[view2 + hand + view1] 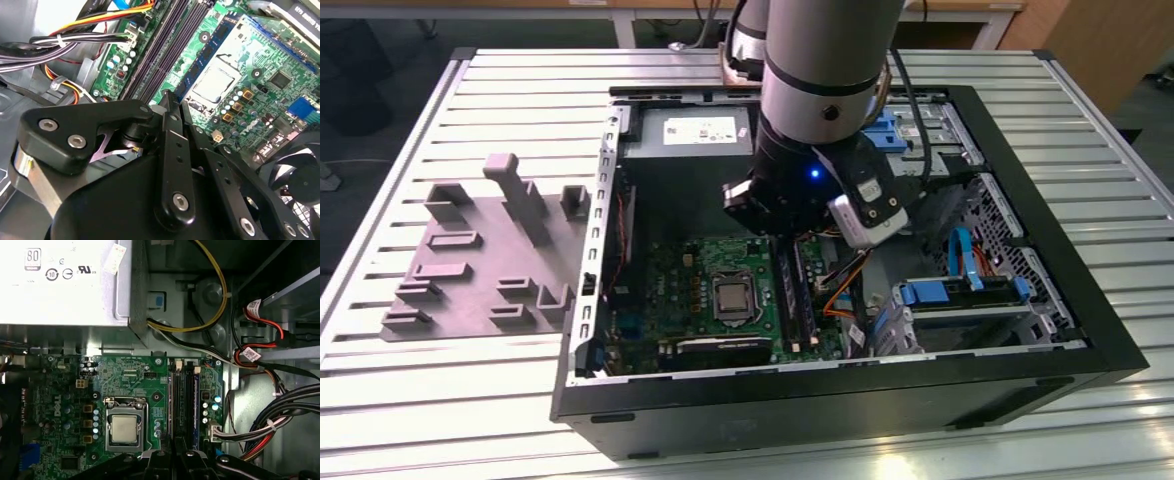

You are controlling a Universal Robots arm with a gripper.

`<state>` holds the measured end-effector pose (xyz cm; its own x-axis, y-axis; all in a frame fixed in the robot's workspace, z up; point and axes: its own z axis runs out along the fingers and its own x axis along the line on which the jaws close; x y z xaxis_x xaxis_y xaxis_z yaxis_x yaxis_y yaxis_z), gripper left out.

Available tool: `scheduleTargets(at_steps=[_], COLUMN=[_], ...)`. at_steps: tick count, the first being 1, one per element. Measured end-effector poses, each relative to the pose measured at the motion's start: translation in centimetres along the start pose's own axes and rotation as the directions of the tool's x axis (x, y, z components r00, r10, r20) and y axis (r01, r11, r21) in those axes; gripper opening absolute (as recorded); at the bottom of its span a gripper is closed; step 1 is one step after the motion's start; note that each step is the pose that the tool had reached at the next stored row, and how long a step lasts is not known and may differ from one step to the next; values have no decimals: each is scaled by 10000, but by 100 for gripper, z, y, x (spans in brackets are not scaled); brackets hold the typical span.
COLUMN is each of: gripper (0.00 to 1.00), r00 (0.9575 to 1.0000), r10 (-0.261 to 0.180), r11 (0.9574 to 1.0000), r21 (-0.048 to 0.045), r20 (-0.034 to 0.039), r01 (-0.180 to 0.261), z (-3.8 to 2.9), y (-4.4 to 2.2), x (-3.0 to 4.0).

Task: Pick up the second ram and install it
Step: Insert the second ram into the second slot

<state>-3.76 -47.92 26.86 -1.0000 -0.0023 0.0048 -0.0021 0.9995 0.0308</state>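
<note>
Item: claw on a single arm, lowered into an open case.

Claw state: the tip is seen close over the slots in both wrist views. The claw is nearly together; it cannot be told whether it is clamped on anything thin.

Ram: a thin blue-edged stick is seen in the first wrist view standing in the slot row just ahead of the claw tip, on the side of the row away from the socket. It cannot be told whether it is fully seated or whether it touches the claw.

Board: green, lying flat beneath the claw.

Socket: square, with a metal frame, set beside the claw tip across the slots from the ram.

Cables: black, red and yellow bundles are routed beside the claw on the ram's side.

Power supply: a grey box, mounted beyond the slots, well ahead of the claw.

Fan: black, near the claw body.

Holder: grey, with upright posts, laid on the slatted table outside the case, well apart from the claw.
</note>
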Motion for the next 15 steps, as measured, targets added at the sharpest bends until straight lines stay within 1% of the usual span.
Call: scheduleTargets(at_steps=[5, 10, 15], gripper=[14, 14, 14], r00=[10000, 10000, 10000], r10=[37, 64, 67], r11=[10000, 10000, 10000], r21=[1, 1, 2], r20=[0, 0, 0], r01=[-37, -64, -67], z=[79, 136, 139], y=[-4, -6, -7], x=[-43, -50, -50])
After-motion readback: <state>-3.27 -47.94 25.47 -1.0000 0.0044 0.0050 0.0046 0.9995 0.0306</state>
